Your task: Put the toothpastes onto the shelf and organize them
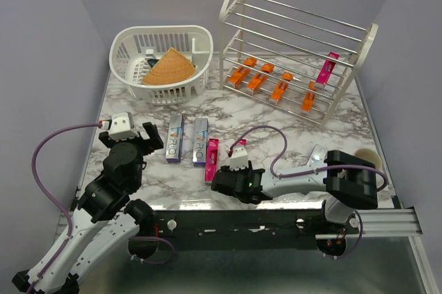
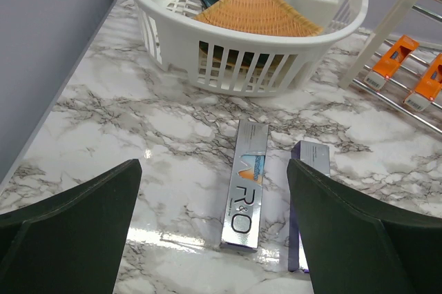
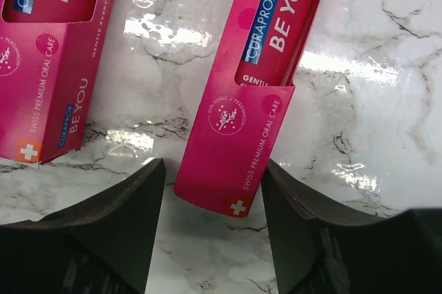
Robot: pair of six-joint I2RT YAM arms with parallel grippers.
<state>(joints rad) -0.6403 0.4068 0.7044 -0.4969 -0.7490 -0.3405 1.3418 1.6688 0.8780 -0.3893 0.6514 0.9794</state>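
Observation:
A pink toothpaste carton (image 3: 255, 94) lies flat on the marble, its near end between the fingers of my right gripper (image 3: 213, 170). The jaws stand open. The right finger is at the carton's edge; a narrow gap remains on the left. A second pink carton (image 3: 48, 52) lies just left of it. Two silver toothpastes (image 1: 174, 139) (image 1: 200, 141) lie mid-table, the left one in front of my open, empty left gripper (image 2: 214, 170). The shelf (image 1: 231, 4) stands at the back right. Its lower rods carry several orange cartons (image 1: 259, 80) and one pink carton (image 1: 327, 70).
A white slotted basket (image 1: 131, 38) holding a tan woven cone (image 1: 169, 67) stands at the back left, close to the shelf's left end. A pale cup (image 1: 364, 157) sits at the table's right edge behind the right arm.

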